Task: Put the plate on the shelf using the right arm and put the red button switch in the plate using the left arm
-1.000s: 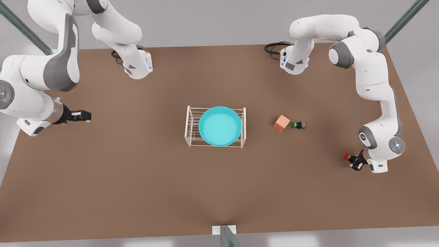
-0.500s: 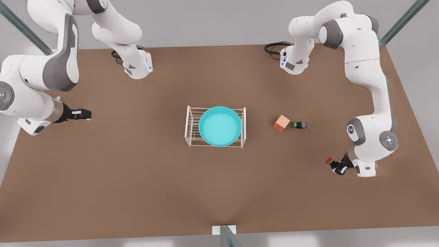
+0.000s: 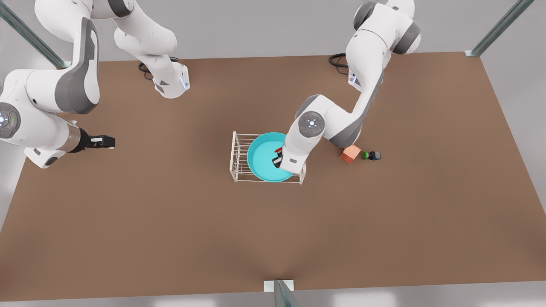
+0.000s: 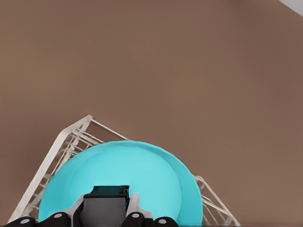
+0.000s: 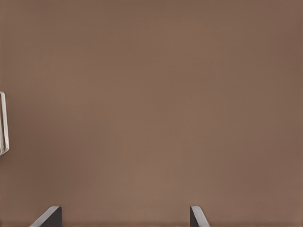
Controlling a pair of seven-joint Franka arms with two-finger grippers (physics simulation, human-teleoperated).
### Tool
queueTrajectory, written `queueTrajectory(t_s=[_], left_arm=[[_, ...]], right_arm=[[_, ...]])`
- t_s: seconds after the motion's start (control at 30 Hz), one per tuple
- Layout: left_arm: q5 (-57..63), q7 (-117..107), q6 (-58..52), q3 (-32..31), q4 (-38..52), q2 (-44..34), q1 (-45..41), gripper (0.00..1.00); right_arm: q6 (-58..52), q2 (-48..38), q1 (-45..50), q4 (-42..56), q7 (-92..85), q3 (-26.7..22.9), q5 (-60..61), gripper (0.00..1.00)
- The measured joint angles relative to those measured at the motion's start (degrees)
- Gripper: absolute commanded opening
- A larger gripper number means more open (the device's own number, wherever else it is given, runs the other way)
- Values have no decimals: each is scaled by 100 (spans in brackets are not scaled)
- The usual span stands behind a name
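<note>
The turquoise plate (image 3: 261, 161) lies on top of the white wire shelf (image 3: 233, 156) in the middle of the table. My left gripper (image 3: 277, 160) hangs over the plate's right half in the front view, shut on the red button switch (image 3: 278, 150). From the left wrist, the switch's black body (image 4: 108, 195) sits between the fingers above the plate (image 4: 142, 170) and shelf (image 4: 71, 138). My right gripper (image 3: 105, 142) waits open near the front view's left table edge, far from the shelf. Its fingertips (image 5: 51, 216) stand wide apart over bare table, and a shelf corner (image 5: 3, 124) shows.
A salmon-orange cube (image 3: 350, 154) and a green-capped switch (image 3: 370, 155) lie just to the front view's right of the shelf, under the left arm's elbow. The brown table (image 3: 170, 234) spreads wide toward the front.
My left arm swung from the front view's right side of the table to above the plate, carrying the red button switch. The right arm stayed almost still.
</note>
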Motion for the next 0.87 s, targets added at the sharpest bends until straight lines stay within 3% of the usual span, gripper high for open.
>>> queueTrajectory(t_s=[0.13, 0.17, 0.2, 0.37, 0.47, 0.57, 0.67, 0.87], left_arm=[[16, -561, -70, -125, 102, 331, -207, 38], [15, -682, -79, -140, 105, 386, -236, 54], [7, -795, -81, -147, 102, 417, -248, 100], [-8, -1207, -228, -138, 328, 426, 162, 100], [16, -976, -1226, -119, 1671, 203, 1461, 100], [581, -182, -2285, -159, 1906, -227, 2173, 100], [1078, 1150, -2583, -331, 214, -1596, 2921, 100], [1293, 3111, -2620, -463, -148, -1808, 2975, 100]], right_arm=[[-7, -3, 1, -1, 10, -5, 0, 100], [-9, -2, 2, -1, 13, -5, 0, 100], [-11, -2, 3, -1, 15, -5, 0, 100], [-16, -4, 8, -1, 24, -5, 2, 100], [-17, -5, 7, -1, 27, -5, 1, 100], [-19, -11, 7, -1, 30, -6, 0, 100], [-23, -39, 7, -1, 35, -6, -3, 100], [-9, -51, 39, 13, 80, -13, -65, 100]])
